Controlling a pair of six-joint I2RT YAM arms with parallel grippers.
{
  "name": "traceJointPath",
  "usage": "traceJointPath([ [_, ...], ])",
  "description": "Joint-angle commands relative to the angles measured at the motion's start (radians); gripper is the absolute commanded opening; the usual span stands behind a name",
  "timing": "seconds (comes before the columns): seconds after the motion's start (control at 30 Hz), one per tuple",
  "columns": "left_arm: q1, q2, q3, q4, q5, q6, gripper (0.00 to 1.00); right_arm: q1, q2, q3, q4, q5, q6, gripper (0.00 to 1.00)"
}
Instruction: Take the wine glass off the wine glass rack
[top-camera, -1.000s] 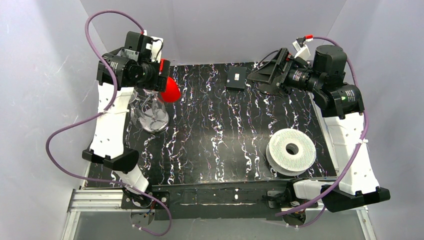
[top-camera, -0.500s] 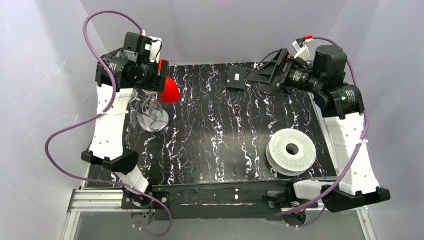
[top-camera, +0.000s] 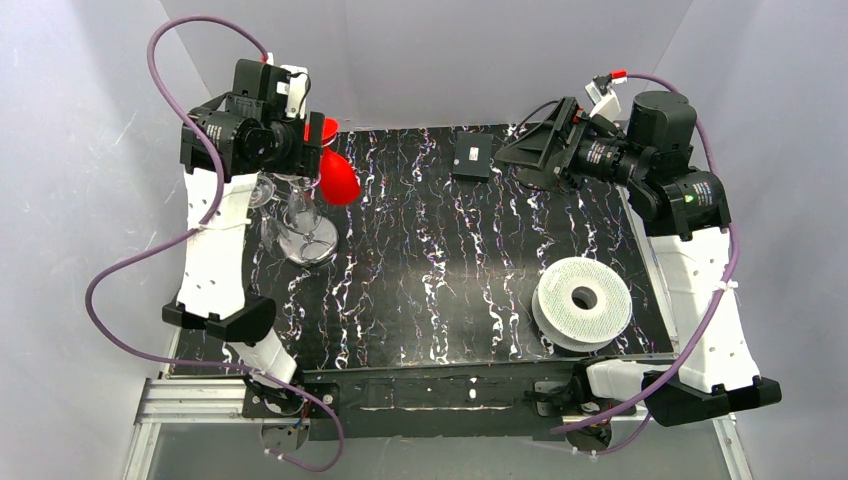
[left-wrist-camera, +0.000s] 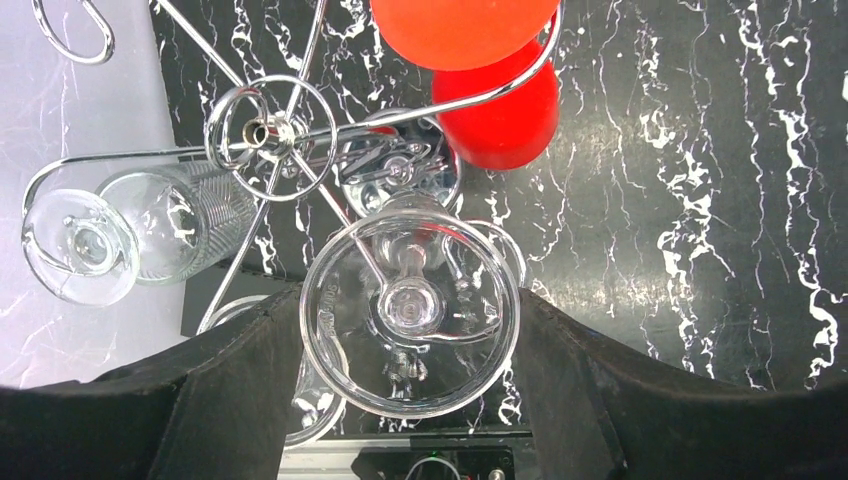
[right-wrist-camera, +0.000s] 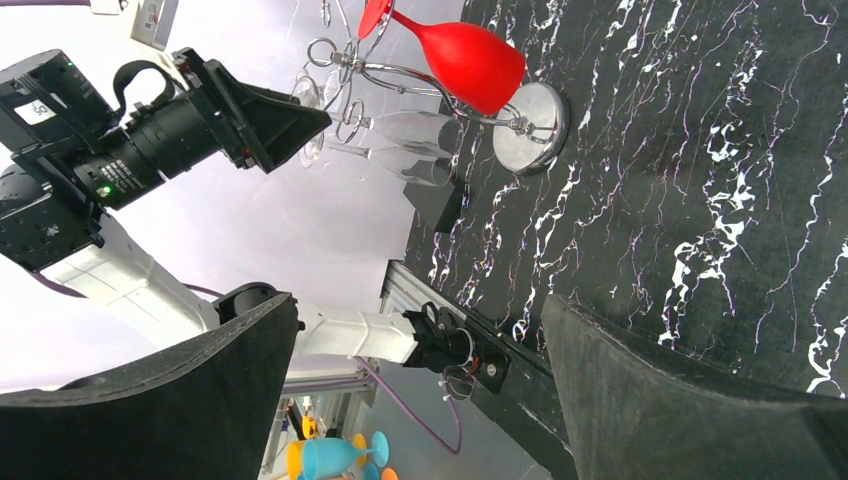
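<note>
Left end effector (left-wrist-camera: 410, 335) is clamped on the round foot of the clear upside-down wine glass (left-wrist-camera: 410, 300), with a black finger (left-wrist-camera: 230, 400) pressing its rim on either side! The glass sits among the looping arms of the thin silver wire rack (left-wrist-camera: 265, 130), back-left on the black marbled worktop (top-camera: 430, 250). A red wine glass (top-camera: 340, 185) and a second clear glass (left-wrist-camera: 130, 235) hang alongside. Right end effector (right-wrist-camera: 420, 390) gapes wide, holding nothing, well apart at the back-right.
</note>
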Motion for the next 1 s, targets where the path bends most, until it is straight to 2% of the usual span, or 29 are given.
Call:
traceJointPath([
  [0.0, 0.007, 0.031, 0.053, -0.112, 0.007, -0.008, 0.51, 0.004, -0.018, 0.027, 0.033, -0.016, -0.005, 1.0],
  [0.47, 0.007, 0.093, 0.102, -0.061, 0.074, -0.019, 0.51, 0.004, -0.024, 0.022, 0.034, -0.007, -0.002, 1.0],
  [0.83, 0.006, 0.081, 0.095, -0.043, 0.205, -0.027, 0.5, 0.003, -0.044, -0.011, 0.057, -0.012, 0.016, 1.0],
  [0.97, 0.008, 0.072, 0.09, -0.018, 0.318, -0.041, 0.5, 0.004, -0.052, -0.027, 0.071, -0.03, 0.016, 1.0],
])
